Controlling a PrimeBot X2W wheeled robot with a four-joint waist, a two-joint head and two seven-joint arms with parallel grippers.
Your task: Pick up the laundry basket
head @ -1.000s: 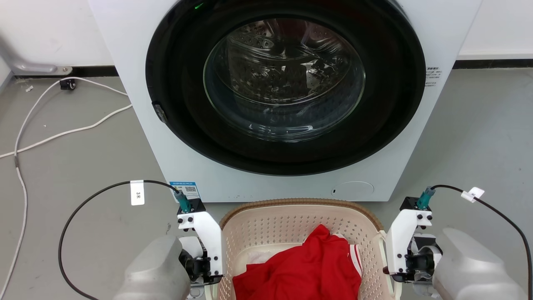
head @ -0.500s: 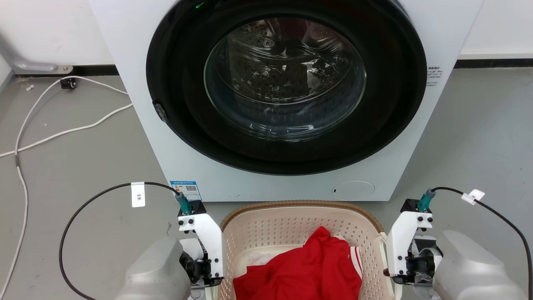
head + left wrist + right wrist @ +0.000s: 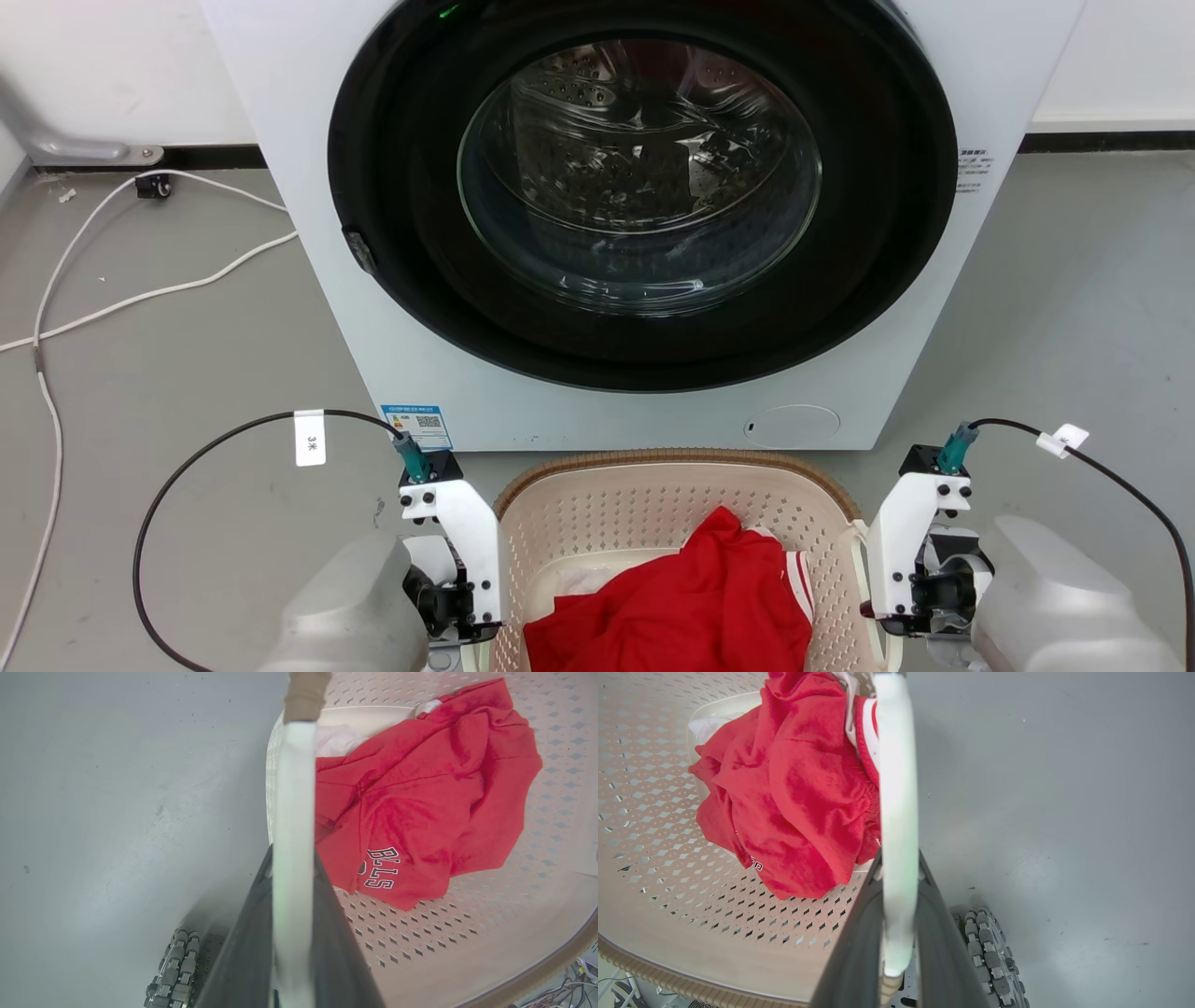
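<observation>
The beige perforated laundry basket [image 3: 616, 509] with its brown rim sits low in the head view, just in front of the washing machine. A red garment [image 3: 672, 607] lies in it over some white cloth [image 3: 579, 579]. In the left wrist view my left gripper [image 3: 292, 858] is shut on the basket's white side handle [image 3: 292, 788], a dark finger [image 3: 247, 938] on either side of it. My right gripper [image 3: 899, 858] is shut likewise on the opposite white handle [image 3: 896, 765]. The red garment [image 3: 420, 802] [image 3: 794, 798] lies loose on the basket's floor.
The white washing machine [image 3: 308, 233], with its round glass door [image 3: 639, 177] closed, stands right behind the basket. White cables [image 3: 140, 299] trail over the grey floor at the left. A roller wheel of my base [image 3: 177, 970] [image 3: 990, 952] shows beside each handle.
Both wrists and the basket sit very slightly lower in the head view than one second ago. Both grips on the handles are unchanged.
</observation>
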